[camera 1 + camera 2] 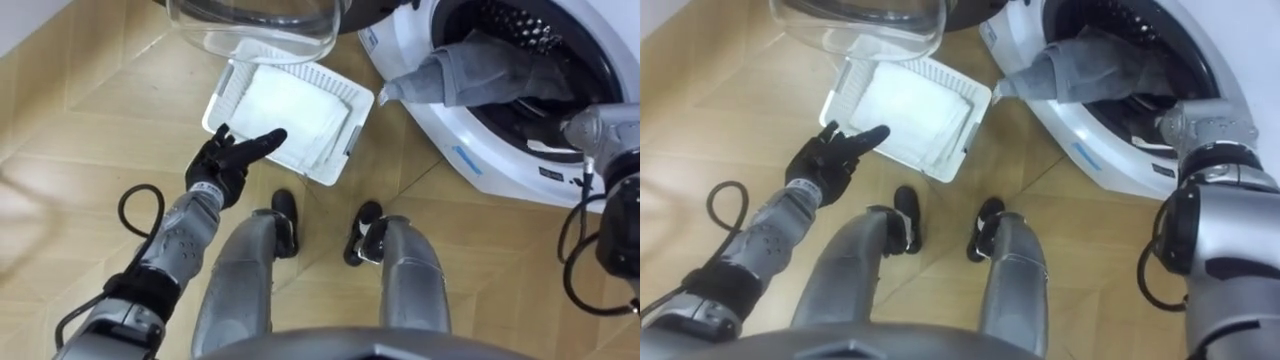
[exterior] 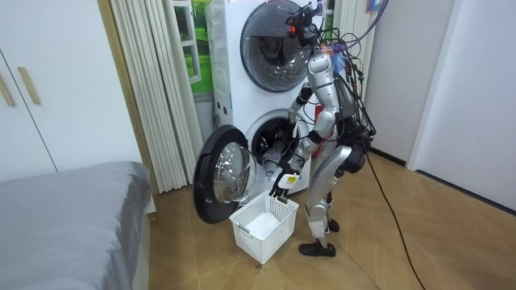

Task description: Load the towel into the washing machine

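Towel in washing machine drum, wooden floor

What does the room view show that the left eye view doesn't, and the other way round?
The room view adds a grey-covered bed, white pleated curtains and a second round-doored machine stacked on the lower one. The left eye view adds a closer look at the grey towel draped over the open drum's rim. Both share the white slotted plastic basket holding a folded white towel, the white washing machine with its glass door open, and the dark left hand, open, above the basket.
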You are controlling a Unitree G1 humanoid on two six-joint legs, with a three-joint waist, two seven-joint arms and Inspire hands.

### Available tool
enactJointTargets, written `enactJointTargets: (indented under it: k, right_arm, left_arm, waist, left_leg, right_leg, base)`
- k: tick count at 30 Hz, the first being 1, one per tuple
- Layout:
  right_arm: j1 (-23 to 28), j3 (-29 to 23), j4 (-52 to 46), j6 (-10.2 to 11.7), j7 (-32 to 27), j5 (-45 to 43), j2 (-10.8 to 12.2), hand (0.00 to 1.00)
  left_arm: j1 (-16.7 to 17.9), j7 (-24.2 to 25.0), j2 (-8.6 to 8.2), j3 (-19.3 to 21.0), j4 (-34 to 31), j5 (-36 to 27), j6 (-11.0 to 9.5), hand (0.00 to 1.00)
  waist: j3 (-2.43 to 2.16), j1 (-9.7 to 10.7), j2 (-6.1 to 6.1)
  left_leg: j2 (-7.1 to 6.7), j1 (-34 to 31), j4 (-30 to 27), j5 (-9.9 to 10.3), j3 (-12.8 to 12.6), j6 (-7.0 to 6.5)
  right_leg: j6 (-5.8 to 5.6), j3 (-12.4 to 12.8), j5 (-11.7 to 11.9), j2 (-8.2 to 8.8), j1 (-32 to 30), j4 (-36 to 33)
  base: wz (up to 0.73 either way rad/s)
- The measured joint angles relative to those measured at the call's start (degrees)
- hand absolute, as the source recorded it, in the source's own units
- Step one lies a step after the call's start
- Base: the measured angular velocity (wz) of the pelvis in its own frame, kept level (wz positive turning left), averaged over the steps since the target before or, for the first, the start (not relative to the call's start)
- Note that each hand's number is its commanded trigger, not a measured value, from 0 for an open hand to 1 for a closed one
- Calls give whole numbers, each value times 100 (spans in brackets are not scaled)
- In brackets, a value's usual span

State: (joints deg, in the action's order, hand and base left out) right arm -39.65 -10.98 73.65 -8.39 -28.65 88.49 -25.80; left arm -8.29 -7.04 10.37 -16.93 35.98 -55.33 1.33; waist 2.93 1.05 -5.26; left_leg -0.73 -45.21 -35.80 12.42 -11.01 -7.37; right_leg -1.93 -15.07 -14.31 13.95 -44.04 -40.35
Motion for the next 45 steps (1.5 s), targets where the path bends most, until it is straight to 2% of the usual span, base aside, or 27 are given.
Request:
enactJointTargets:
  k: [8,11,18,21,24,26,27,29,33,35,37,38,39,40,43,45]
  right_arm:
    - [38,1,15,213,-200,125,0,0]
    - [56,0,26,366,-305,124,0,0]
    - [147,1,11,406,-330,124,1,0]
    - [231,13,-31,408,-286,109,1,0]
    - [464,14,25,433,1,65,1,0]
    - [724,62,32,461,242,-111,16,0]
    - [861,119,41,495,423,-246,67,0]
    - [1258,334,60,516,827,-846,172,0]
    - [2058,757,62,590,1295,-2176,419,0]
    - [2557,1040,70,599,1520,-3049,540,0]
    - [2965,1329,69,640,1703,-3782,621,0]
    - [3063,1455,56,647,1769,-4033,651,0]
    - [3296,1640,59,652,1896,-4410,718,0]
    - [3517,1776,67,648,1982,-4656,798,0]
    - [3857,1881,33,648,2173,-5436,981,0]
    - [3983,1897,65,651,2268,-5899,1076,0]
  left_arm:
    - [-65,121,-42,-133,16,7,-101,0]
    - [-62,124,-72,-129,32,45,-101,0]
    - [-20,122,-68,-132,90,115,-150,0]
    - [36,123,-66,-136,128,323,-153,0]
    - [35,162,-62,-116,308,749,-152,0]
    - [0,244,-57,-110,564,1111,-143,0]
    - [-4,315,-29,-113,785,1421,-129,0]
    - [100,466,53,-79,1267,1885,-117,0]
    - [439,538,220,179,1779,2780,-103,0]
    - [690,527,287,424,1944,3120,-99,0]
    - [827,510,300,478,2115,3372,-102,0]
    - [871,510,300,498,2169,3441,-102,0]
    - [980,521,301,538,2262,3594,-113,0]
    - [1048,513,305,546,2416,3663,-138,0]
    - [1227,494,305,566,2696,3769,-158,0]
    - [1351,493,301,669,2715,3845,-168,0]
  waist:
    - [4,-48,9]
    - [15,-121,39]
    - [14,-147,79]
    - [11,-183,86]
    - [19,-260,139]
    - [44,-314,249]
    - [41,-347,305]
    - [17,-457,362]
    - [-11,-481,414]
    - [-57,-484,477]
    - [-103,-462,533]
    - [-111,-465,545]
    - [-154,-466,580]
    - [-173,-442,596]
    - [-229,-426,610]
    - [-233,-413,606]
  left_leg:
    - [16,20,78,-6,-50,-11]
    - [27,75,153,-6,-65,-12]
    - [16,200,254,-7,-71,-11]
    - [31,206,233,-7,-70,-11]
    - [41,375,289,-5,-24,-8]
    - [59,548,410,-6,42,-2]
    - [87,687,497,-9,40,5]
    - [126,1038,785,-43,21,59]
    - [167,1515,1049,-58,9,137]
    - [199,1696,1138,-41,-2,180]
    - [194,1898,1262,-44,-10,212]
    - [193,1999,1309,-45,-20,226]
    - [191,2224,1432,-32,-23,267]
    - [187,2478,1566,-35,-38,303]
    - [196,3065,1899,-83,-126,392]
    - [203,3319,2048,-111,-137,439]
  right_leg:
    - [-33,2,53,-40,32,161]
    - [-38,12,73,-61,84,205]
    - [-50,3,80,-69,203,301]
    - [-61,-1,101,-99,236,371]
    - [-79,-87,123,-136,488,540]
    - [-90,-168,191,-207,752,773]
    - [-95,-184,256,-265,918,951]
    - [-100,-142,416,-410,1293,1383]
    - [-107,-190,500,-529,1821,1813]
    - [-99,-188,515,-598,2027,1985]
    - [-99,-158,516,-622,2200,2090]
    - [-100,-137,516,-633,2291,2130]
    - [-98,-112,520,-665,2493,2230]
    - [-99,-92,521,-691,2705,2305]
    - [-94,-54,524,-748,3154,2466]
    - [-76,-24,535,-787,3340,2537]
  base:
    - [-2]
    - [-4]
    - [0]
    - [-1]
    - [6]
    - [4]
    - [-14]
    - [-24]
    - [-5]
    - [-6]
    - [-7]
    - [-14]
    - [-16]
    - [-20]
    - [-19]
    - [-18]
